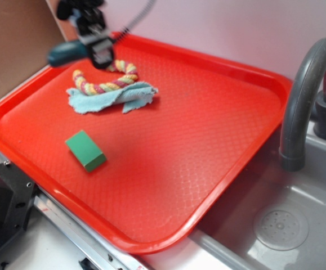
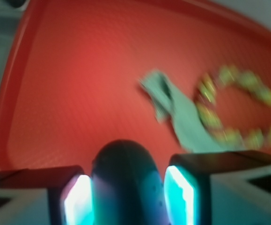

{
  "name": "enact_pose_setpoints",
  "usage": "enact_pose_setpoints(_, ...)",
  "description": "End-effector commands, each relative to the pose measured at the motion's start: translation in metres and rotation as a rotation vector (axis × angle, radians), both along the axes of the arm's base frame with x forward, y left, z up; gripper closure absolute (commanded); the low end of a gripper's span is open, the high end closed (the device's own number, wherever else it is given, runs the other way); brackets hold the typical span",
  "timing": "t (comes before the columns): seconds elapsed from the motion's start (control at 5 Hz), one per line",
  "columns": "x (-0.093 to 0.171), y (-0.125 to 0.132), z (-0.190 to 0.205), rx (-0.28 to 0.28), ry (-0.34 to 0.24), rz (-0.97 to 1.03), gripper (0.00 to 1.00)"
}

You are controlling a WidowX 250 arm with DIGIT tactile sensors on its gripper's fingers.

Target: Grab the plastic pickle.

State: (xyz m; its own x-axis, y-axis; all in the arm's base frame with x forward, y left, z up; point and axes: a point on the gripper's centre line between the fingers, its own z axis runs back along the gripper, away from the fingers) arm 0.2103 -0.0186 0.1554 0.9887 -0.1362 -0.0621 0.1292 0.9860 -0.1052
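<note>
The plastic pickle (image 1: 67,52) is a dark teal capsule held in the air above the tray's far left corner. My gripper (image 1: 98,53) is shut on it, and its rounded end sticks out to the left of the fingers. In the wrist view the plastic pickle (image 2: 126,180) fills the gap between the two fingers (image 2: 76,199), which press against its sides. The wrist view is blurred.
A red tray (image 1: 208,140) lies under the arm. On it are a light green block (image 1: 86,150), a pale blue cloth (image 1: 112,98) and a yellow-pink rope ring (image 1: 106,81). A grey faucet (image 1: 306,95) and a sink (image 1: 286,225) are to the right.
</note>
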Motion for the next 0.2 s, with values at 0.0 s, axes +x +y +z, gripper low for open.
enact_pose_setpoints(0.0, -0.0115, 0.0032, 0.0219, 0.012, -0.082, 0.245, 1.0)
